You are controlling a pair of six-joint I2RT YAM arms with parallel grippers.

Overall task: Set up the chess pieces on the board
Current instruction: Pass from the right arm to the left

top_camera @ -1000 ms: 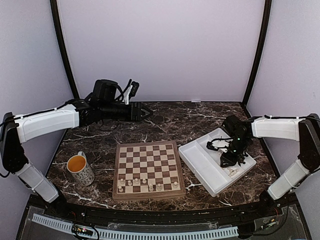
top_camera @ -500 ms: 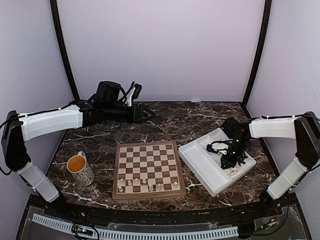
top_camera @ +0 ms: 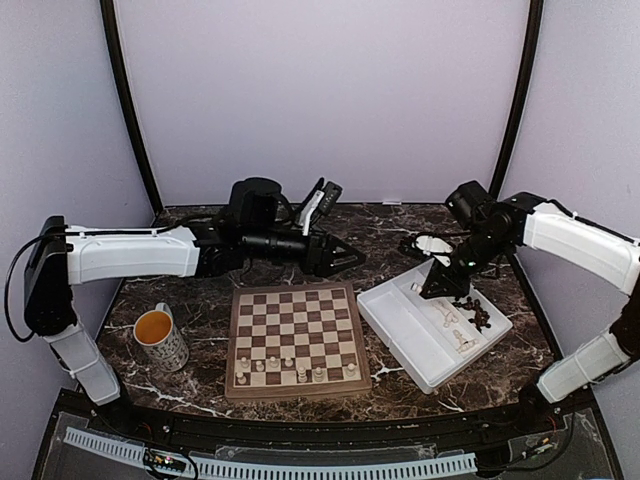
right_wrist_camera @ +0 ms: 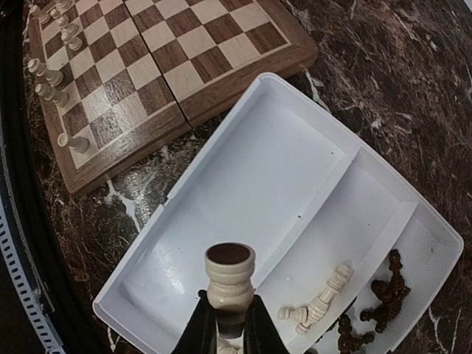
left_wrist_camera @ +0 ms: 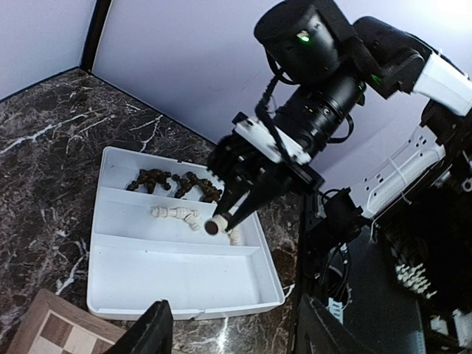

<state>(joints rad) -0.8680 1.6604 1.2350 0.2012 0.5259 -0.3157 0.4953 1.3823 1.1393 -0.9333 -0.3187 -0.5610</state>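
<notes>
Above the white plastic tray [right_wrist_camera: 221, 169], right gripper [right_wrist_camera: 225, 328] is clamping a cream wooden chess piece [right_wrist_camera: 230, 276]; left gripper [top_camera: 352, 262] is gaping

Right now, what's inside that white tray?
Cream pieces lie in one narrow section of the tray, dark pieces in the next; the wide section shows nothing. The held piece in the right tool covers a spot.

The surface [top_camera: 400, 240] looks like polished dark stone with white veins, and it is glossy. The board [top_camera: 300, 310] is smooth wood with a soft sheen. The cream piece [right_wrist_camera: 229, 276] is pale turned wood, matt, with a dark disc on its end. The dark pieces [right_wrist_camera: 383, 291] look like stained wood. The tray [right_wrist_camera: 243, 169] on the right is smooth white plastic. The mug [top_camera: 165, 345] at near left looks glazed.
</notes>
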